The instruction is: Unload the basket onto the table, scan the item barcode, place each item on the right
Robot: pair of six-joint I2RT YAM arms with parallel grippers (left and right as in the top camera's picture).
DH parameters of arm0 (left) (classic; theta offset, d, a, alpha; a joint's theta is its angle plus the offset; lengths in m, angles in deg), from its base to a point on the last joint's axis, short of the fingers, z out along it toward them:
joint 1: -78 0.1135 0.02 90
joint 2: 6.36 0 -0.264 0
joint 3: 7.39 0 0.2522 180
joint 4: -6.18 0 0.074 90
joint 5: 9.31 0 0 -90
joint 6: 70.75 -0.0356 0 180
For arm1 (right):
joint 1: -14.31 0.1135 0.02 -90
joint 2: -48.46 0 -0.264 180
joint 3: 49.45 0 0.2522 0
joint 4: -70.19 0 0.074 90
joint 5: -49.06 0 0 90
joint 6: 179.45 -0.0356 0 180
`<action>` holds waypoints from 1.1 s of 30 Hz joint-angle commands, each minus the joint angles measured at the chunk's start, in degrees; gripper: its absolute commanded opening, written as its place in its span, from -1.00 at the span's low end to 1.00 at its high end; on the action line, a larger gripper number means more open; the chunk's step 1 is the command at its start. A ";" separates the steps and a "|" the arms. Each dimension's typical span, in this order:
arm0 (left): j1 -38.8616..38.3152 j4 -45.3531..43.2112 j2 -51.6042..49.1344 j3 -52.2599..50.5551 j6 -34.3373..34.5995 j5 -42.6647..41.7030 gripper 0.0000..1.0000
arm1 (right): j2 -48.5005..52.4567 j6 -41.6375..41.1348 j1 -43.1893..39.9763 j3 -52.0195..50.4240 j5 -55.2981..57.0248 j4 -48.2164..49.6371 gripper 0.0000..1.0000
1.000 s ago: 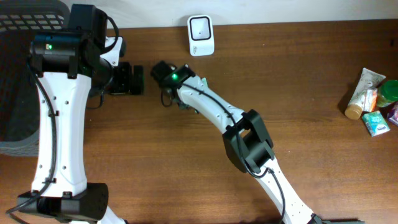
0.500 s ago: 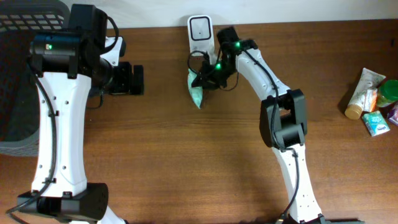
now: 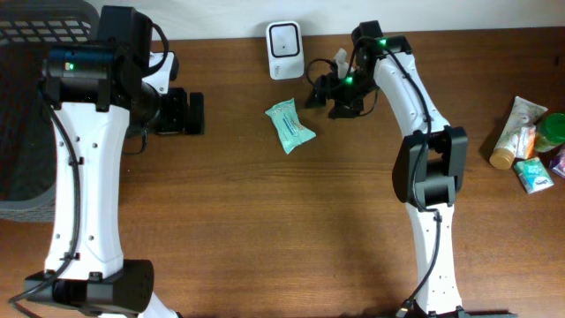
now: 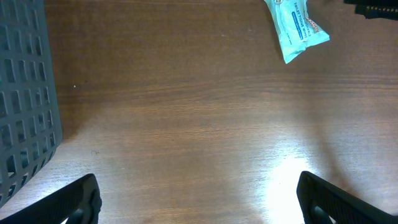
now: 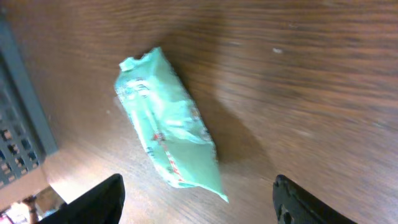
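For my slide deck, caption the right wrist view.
Green packet lying on the wooden table, free of the open right gripper.

Mint-green packet point(image 3: 290, 126), brown wood-grain table point(image 3: 265, 221), dark grid-patterned basket point(image 4: 25, 93)

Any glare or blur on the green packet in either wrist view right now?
Left wrist: green packet sharp, print partly legible; glare patch on the table lies well clear of it. Right wrist: packet blurred, print unreadable, dark shadow beside it. Overhead: evenly lit, no glare.
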 commanded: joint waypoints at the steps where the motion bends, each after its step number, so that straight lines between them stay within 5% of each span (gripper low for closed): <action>1: -0.02 0.04 0.17 0.04 -0.90 -0.02 0.98 | -1.77 4.98 2.29 -1.64 -2.99 2.84 0.57; 8: -0.02 0.04 0.17 0.04 -0.90 -0.02 0.98 | -1.75 2.62 3.82 -14.08 -3.34 11.82 0.56; 12: -0.02 0.04 0.17 0.04 -0.90 -0.02 0.98 | -1.75 2.62 4.09 -17.94 -6.69 16.31 0.23; 17: 0.00 0.04 0.17 0.04 -0.90 -0.04 0.98 | -1.75 1.86 6.88 -17.97 -3.15 18.08 0.14; 20: -0.02 0.04 0.17 0.04 -0.90 -0.02 0.98 | -1.75 -0.31 7.76 -17.94 -1.07 18.73 -0.86; 21: 0.00 0.04 0.17 0.04 -0.90 -0.04 0.98 | -1.77 -0.92 7.78 -17.94 -1.07 18.80 -0.92; 24: -0.02 0.04 0.17 0.04 -0.90 -0.02 0.98 | -1.92 -1.27 7.76 -16.87 -2.01 18.62 -0.92; 29: -0.02 0.04 0.17 0.04 -0.90 -0.02 0.98 | -2.21 -1.29 6.73 -0.15 -10.80 17.59 -0.92; 33: -0.02 0.04 0.17 0.04 -0.90 -0.02 0.98 | -2.21 -3.98 5.03 8.07 -4.79 17.94 -0.92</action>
